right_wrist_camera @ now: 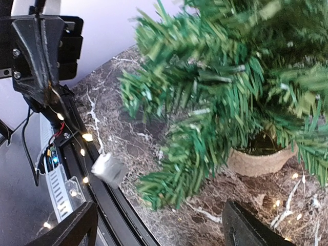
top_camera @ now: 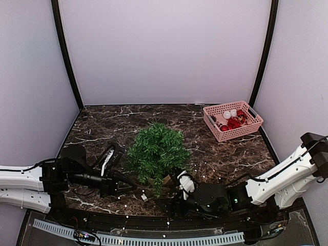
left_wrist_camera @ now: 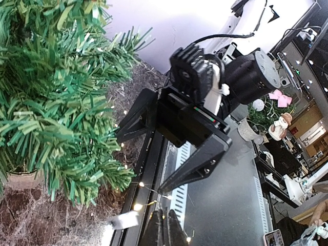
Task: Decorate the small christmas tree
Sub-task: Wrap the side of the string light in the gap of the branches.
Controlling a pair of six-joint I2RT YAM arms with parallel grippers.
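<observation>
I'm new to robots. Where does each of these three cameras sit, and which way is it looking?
Top external: above and behind the arms, looking down at the table, the small christmas tree and the pink basket; both arms show.
Left wrist: on the left arm, facing right; the left pincer is shut on a light string.
Right wrist: on the right arm, facing left; its open fingers frame the bottom.
Shared: both wrist views show the tree's pot, and each shows the other arm's pincer, here the open right pincer.
</observation>
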